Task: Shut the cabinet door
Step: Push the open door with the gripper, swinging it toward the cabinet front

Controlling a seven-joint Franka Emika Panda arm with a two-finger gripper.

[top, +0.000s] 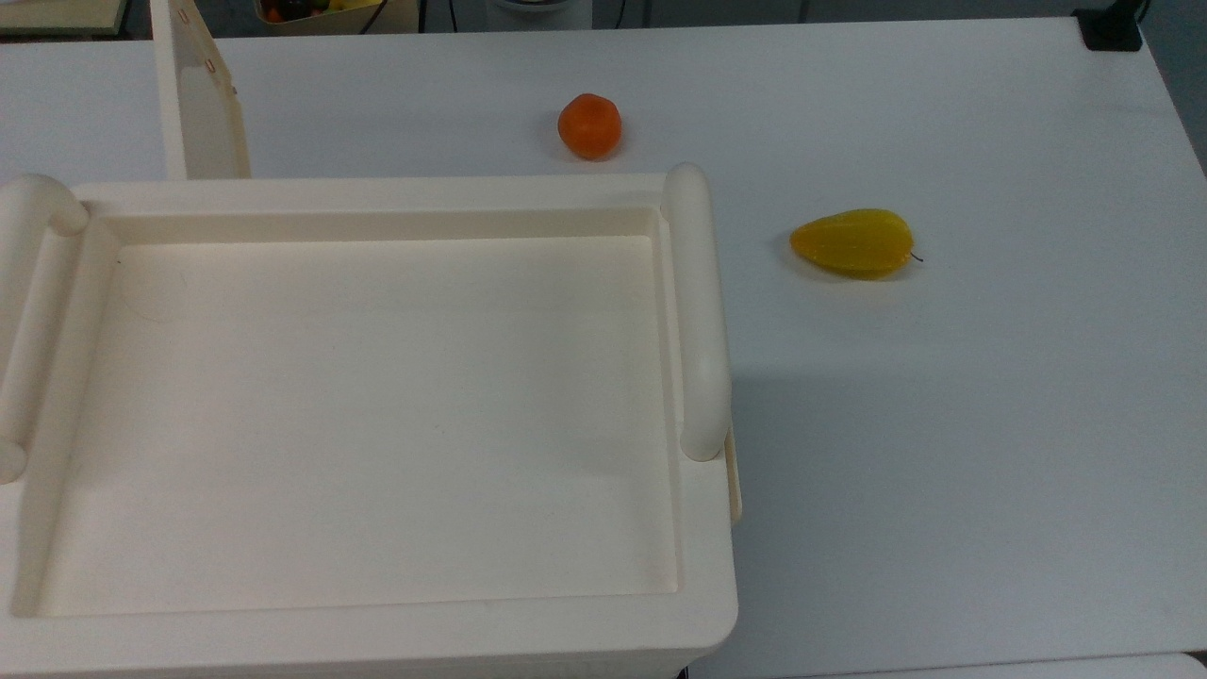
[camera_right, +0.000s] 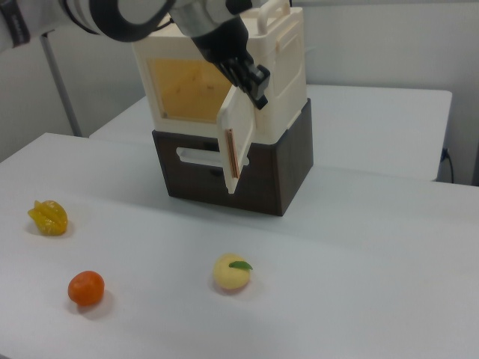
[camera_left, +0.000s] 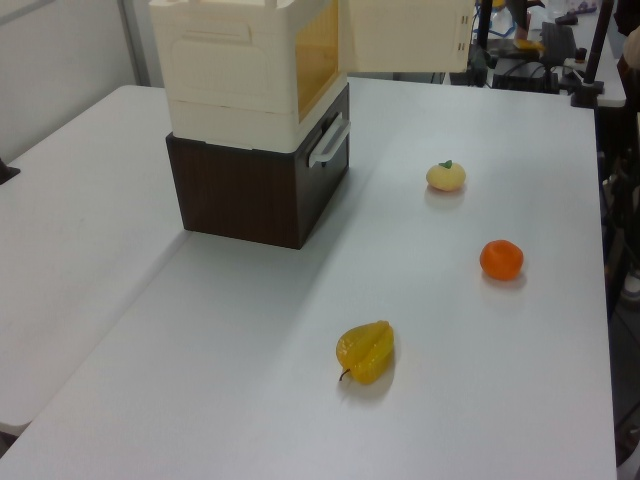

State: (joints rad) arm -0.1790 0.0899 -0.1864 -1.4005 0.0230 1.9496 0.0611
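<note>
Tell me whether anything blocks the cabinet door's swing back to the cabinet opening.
Nothing visible blocks it. The cabinet door stands open off the cabinet, and the yellowish opening behind it looks free. The end effector is at the door's upper edge. The pale fruit, orange and yellow fruit lie low on the table, away from the door.

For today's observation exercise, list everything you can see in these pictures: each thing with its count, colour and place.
cabinet: one, cream, on the dark box.
cabinet door: one, cream, swung open at the cabinet's front.
dark box: one, dark brown, on the table under the cabinet.
table: white, under everything.
orange: one, orange, on the table.
star fruit: one, yellow, on the table.
peach: one, pale yellow with a green leaf, on the table.
gripper: one, black, at the door's top edge.
</note>
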